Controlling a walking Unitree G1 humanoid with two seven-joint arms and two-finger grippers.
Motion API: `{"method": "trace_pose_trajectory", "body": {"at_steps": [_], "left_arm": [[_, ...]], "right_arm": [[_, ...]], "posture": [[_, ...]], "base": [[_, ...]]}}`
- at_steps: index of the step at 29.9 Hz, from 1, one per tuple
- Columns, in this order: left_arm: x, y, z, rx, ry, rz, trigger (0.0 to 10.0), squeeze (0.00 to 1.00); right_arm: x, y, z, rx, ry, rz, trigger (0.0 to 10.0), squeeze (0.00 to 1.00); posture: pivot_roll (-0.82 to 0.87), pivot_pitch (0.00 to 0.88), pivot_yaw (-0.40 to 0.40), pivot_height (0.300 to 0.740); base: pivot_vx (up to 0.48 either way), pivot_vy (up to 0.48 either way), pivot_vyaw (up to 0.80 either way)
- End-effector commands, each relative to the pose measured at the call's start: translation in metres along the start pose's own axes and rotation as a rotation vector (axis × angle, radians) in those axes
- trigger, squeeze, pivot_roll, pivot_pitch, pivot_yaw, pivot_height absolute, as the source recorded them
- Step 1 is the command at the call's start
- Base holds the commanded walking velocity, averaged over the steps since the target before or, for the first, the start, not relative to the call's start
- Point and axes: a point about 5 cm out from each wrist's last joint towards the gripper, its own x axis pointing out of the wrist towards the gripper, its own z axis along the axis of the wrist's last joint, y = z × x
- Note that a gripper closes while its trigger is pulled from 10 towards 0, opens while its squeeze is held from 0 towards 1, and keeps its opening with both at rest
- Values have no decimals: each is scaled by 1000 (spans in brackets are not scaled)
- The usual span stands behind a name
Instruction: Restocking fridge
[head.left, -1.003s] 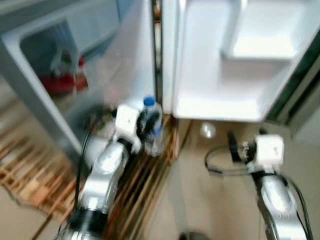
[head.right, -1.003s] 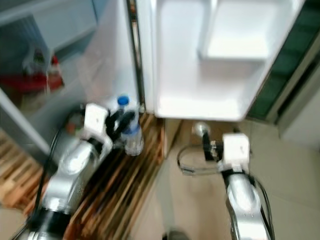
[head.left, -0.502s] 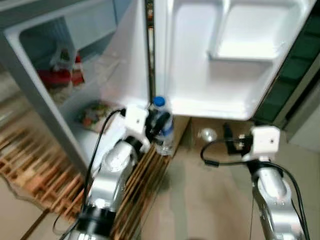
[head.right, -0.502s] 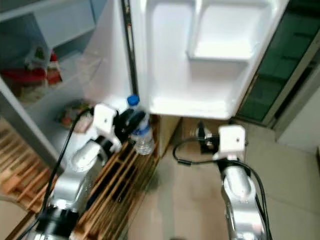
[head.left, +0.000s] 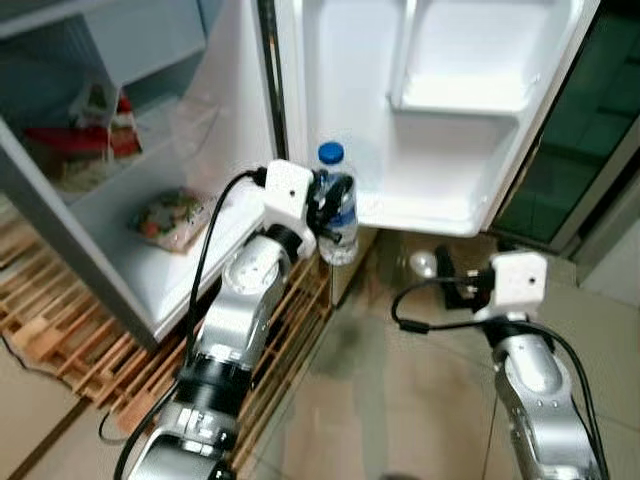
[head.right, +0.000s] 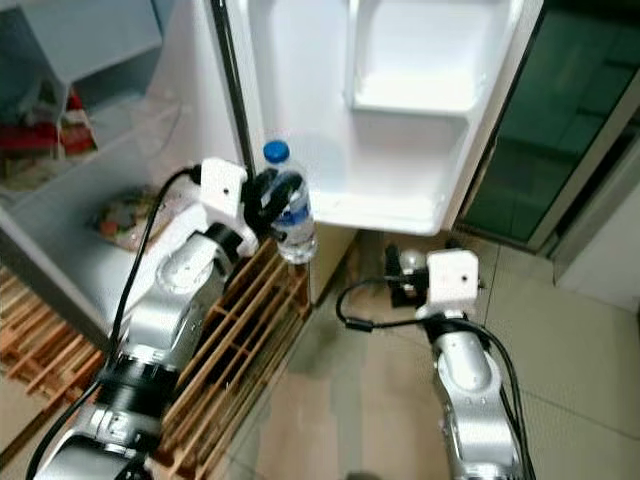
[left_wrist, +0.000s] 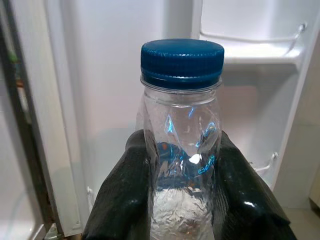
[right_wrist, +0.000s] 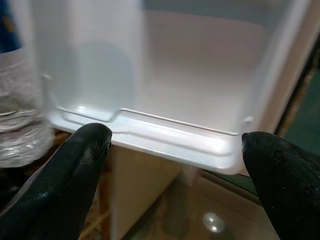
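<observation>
Left hand (head.left: 325, 205) is clamped on the bottle (head.left: 337, 205), fingers (left_wrist: 122, 195) wrapping both sides of the body below the blue cap (left_wrist: 182, 62). Bottle is upright and off the ground, held up in front of the open fridge door (head.left: 450, 90), just at its lower shelf (head.left: 420, 210). Upright grip at mid-body makes sense: keeps the base free to set down in the door shelf, I'd guess that's the target.

Right hand (right_wrist: 175, 165) is spread wide, holding nothing, fingers pointing at that same lower shelf; the arm sits low at the robot's right, idle-looking.

Fridge interior (head.left: 130, 230) on the left holds a food pack (head.left: 170, 218) on its shelf, red items (head.left: 75, 140) above. Wood pallet (head.left: 70, 340) on the floor under it.

Versus 1 s ago: the bottle has come up and across, from low by the pallet near the hinge edge to level with the door shelf. Grip unchanged. Right hand barely moved. Camera shifted too, blur gone.
</observation>
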Motion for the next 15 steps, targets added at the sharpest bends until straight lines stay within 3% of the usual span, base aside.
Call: {"method": "trace_pose_trajectory", "body": {"at_steps": [1,8,14,15], "left_arm": [[11,-2,18,17,-89,7,10000,0],[36,-27,36,62,-186,-56,10000,0],[44,-22,39,148,-226,16,10000,0],[46,-20,43,201,-248,56,10000,0]], "right_arm": [[0,4,2,2,-9,7,10000,1000],[-9,15,4,4,-16,29,10000,1000],[-25,16,4,15,3,39,10000,1000],[-32,15,1,15,21,37,10000,1000]], "posture": [[-221,0,50,740],[-268,16,73,740],[-301,59,86,740],[-317,76,90,740]], "base": [[0,0,0],[0,0,0],[0,0,0],[0,0,0]]}}
